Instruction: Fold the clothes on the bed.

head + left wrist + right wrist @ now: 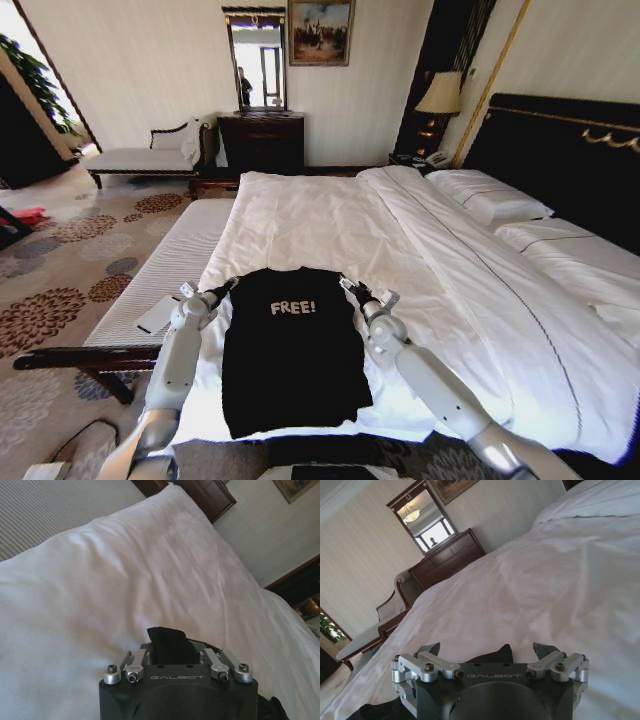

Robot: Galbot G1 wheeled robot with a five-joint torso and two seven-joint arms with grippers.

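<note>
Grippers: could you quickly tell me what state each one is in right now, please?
Left gripper: shut on the T-shirt, at its shoulder.
Right gripper: open, at the shirt's other shoulder on the bed.

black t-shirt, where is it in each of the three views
Head view: black t-shirt lies flat at lower centre on the bed, between both arms.
Left wrist view: a dark fold in the left tool.
Right wrist view: dark cloth at the right tool.
Shared landmark: white duvet.
</note>
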